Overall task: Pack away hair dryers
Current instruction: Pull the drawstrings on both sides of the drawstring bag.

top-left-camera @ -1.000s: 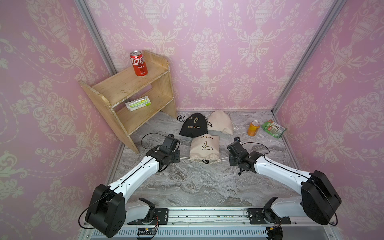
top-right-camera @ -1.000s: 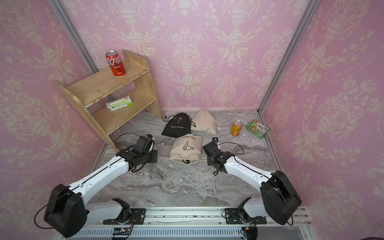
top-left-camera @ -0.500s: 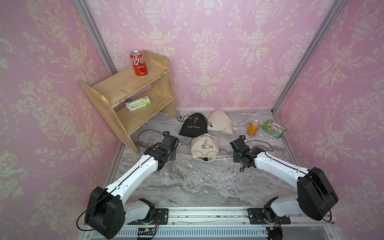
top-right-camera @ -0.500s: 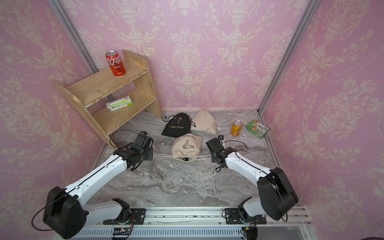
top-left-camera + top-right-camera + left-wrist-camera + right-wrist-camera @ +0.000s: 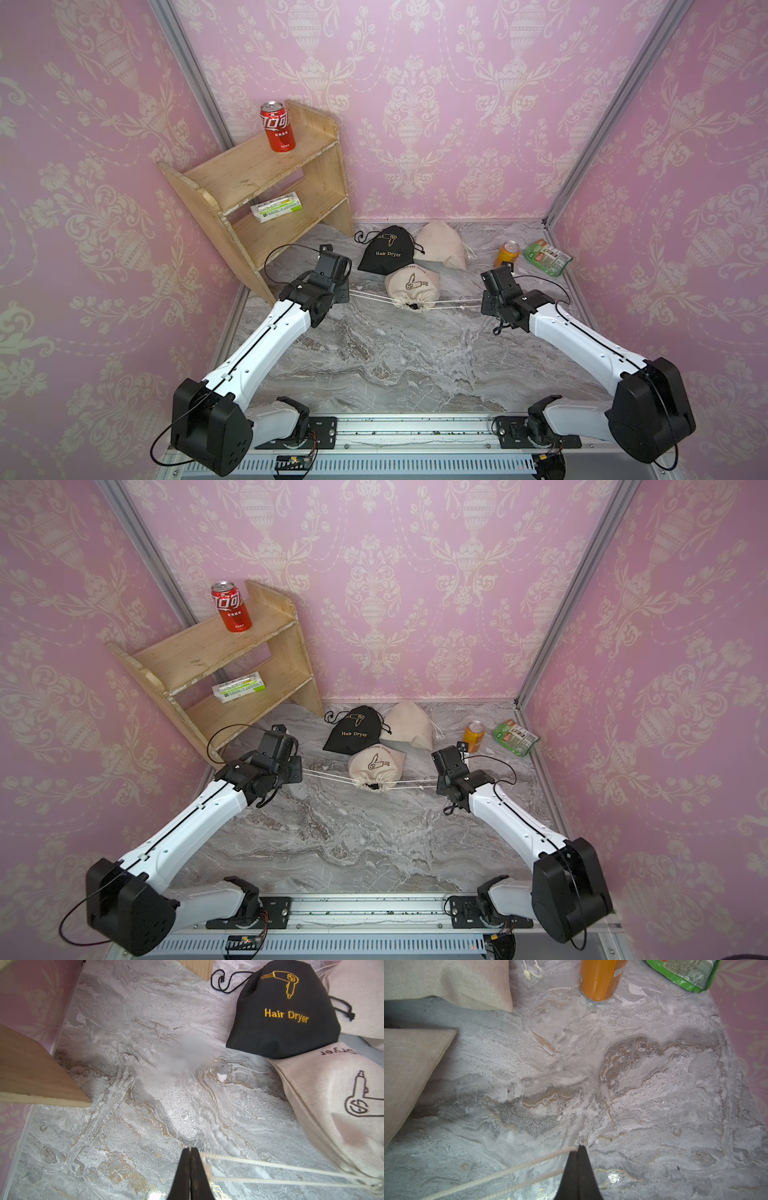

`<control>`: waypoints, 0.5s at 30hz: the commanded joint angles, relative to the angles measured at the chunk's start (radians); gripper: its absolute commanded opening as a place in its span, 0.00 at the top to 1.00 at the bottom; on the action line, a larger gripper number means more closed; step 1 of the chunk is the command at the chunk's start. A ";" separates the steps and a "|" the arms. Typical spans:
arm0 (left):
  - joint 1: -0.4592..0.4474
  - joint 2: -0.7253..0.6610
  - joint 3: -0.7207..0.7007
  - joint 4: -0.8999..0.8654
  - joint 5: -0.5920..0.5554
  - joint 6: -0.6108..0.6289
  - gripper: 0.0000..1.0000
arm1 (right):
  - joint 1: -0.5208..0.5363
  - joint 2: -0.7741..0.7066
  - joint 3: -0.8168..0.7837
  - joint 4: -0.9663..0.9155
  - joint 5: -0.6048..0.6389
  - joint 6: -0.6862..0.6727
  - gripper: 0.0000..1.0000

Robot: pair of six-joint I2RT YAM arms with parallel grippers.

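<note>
Pink patterned wallpaper closed in a marble-look bench point(image 5: 395, 365), and no hair dryers lay loose anywhere on it in either top view or either wrist view. Judging by that, the packing was close to finished. All three pouches looked filled out, so the dryers were most likely inside them, though none could actually be seen.

The front beige pouch point(image 5: 411, 284) lay in the middle of the bench with its mouth gathered nearly shut. A dark scrap showed at the opening; whether that was cord could not be told. Its drawstring point(image 5: 365, 294) ran taut to both sides. The left jaws were pressed together on one end of it and the right jaws on the other, as both wrist views showed. What seemed left was to finish that cinch and let go.

Counted:
- Pouches, three: the front one, a black pouch point(image 5: 386, 251) touching it behind, and a rear beige pouch point(image 5: 440, 245) beside the black one.
- Cans, two: a red can point(image 5: 277, 126) on top of the wooden shelf point(image 5: 257, 166) and an orange can point(image 5: 507, 254) on the bench.
- One green packet point(image 5: 547, 257) near the orange can.
- One white-and-green box point(image 5: 276, 206) on the lower shelf board.
- Dryers in view: none.
</note>
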State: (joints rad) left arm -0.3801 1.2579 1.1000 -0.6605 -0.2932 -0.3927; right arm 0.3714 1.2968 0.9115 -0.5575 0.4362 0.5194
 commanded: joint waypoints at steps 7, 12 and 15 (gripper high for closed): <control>0.023 0.034 0.289 -0.119 -0.028 0.086 1.00 | -0.050 -0.022 0.250 -0.104 0.086 -0.101 1.00; 0.023 0.069 0.408 -0.151 -0.032 0.131 1.00 | -0.082 -0.007 0.377 -0.118 0.105 -0.146 1.00; 0.022 0.075 0.449 -0.157 -0.042 0.153 1.00 | -0.113 0.001 0.414 -0.128 0.095 -0.160 1.00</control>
State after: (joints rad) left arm -0.3752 1.3338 1.4998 -0.7620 -0.2859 -0.2958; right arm 0.2977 1.2915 1.2900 -0.6292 0.4603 0.3988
